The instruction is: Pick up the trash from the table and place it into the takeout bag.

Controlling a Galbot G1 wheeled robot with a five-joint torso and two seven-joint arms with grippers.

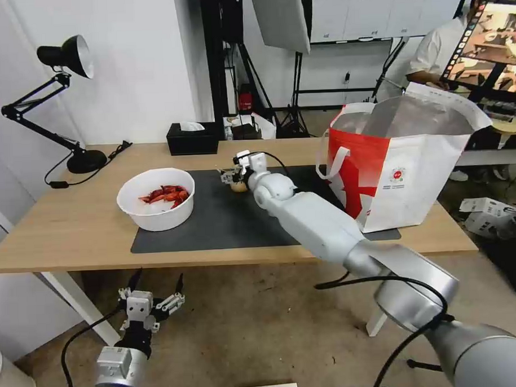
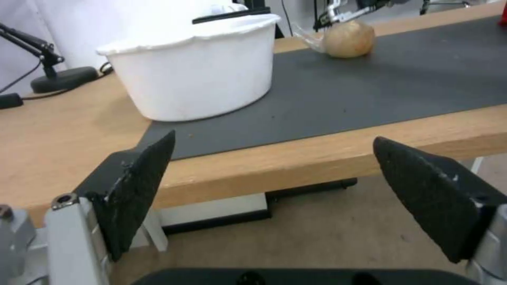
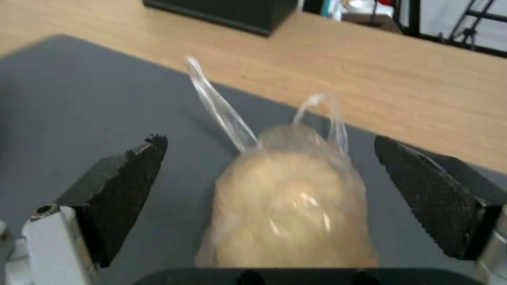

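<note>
The trash in sight is a white bowl (image 1: 156, 205) of red crayfish shells on the mat's left end and a small knotted beige-filled plastic bag (image 1: 238, 186) at the mat's far middle. My right gripper (image 1: 233, 176) stands open around that bag (image 3: 290, 206), one finger (image 3: 121, 190) on each side and apart from it. The red-and-white takeout bag (image 1: 404, 166) stands open at the right end of the table (image 1: 62, 234). In front of the table's front edge, my left gripper (image 1: 158, 279) hangs open and holds nothing; from its wrist I see the bowl (image 2: 195, 71) and the beige bag (image 2: 348, 38).
A dark grey mat (image 1: 225, 223) covers the table's middle. A black desk lamp (image 1: 67, 59) stands at the far left and a black tissue box (image 1: 192, 140) at the far edge. Cardboard boxes (image 1: 490, 213) lie on the floor to the right.
</note>
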